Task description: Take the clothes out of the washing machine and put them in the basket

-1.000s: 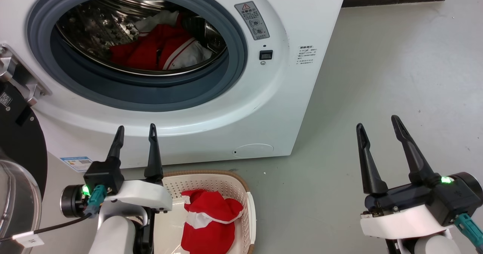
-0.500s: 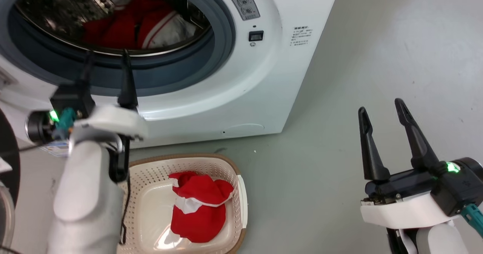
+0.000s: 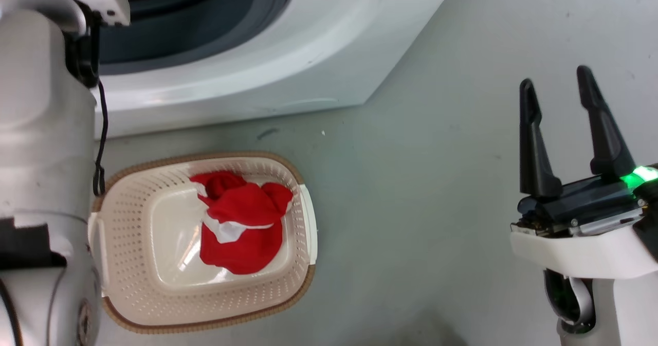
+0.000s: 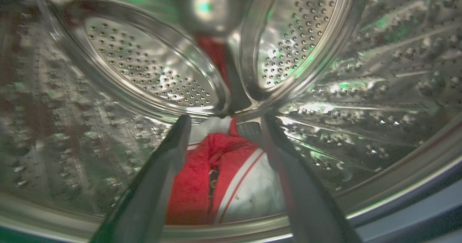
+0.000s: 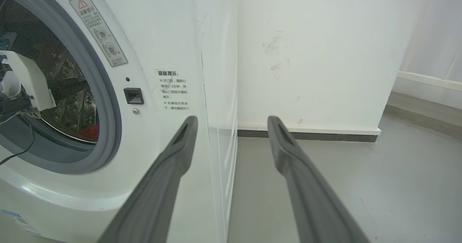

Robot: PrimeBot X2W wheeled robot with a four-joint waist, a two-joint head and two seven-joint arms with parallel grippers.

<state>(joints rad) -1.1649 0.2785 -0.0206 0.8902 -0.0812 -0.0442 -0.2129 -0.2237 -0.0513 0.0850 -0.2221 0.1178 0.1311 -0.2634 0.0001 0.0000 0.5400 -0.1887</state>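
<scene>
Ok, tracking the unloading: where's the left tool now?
In the left wrist view, the left tool is inside the washing machine drum, open, aimed at the red clothes at its bottom.

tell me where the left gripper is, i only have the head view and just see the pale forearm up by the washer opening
Observer: The left gripper is inside the steel drum, open.
Operator: any clothes in there
Observer: Yes, red clothes with a white panel and striped trim lie at the drum's bottom, framed between the two fingers in the left wrist view.
Operator: how far in is the arm
Observer: In the right wrist view, the left arm's white wrist housing sits inside the ring of the grey gasket.
</scene>
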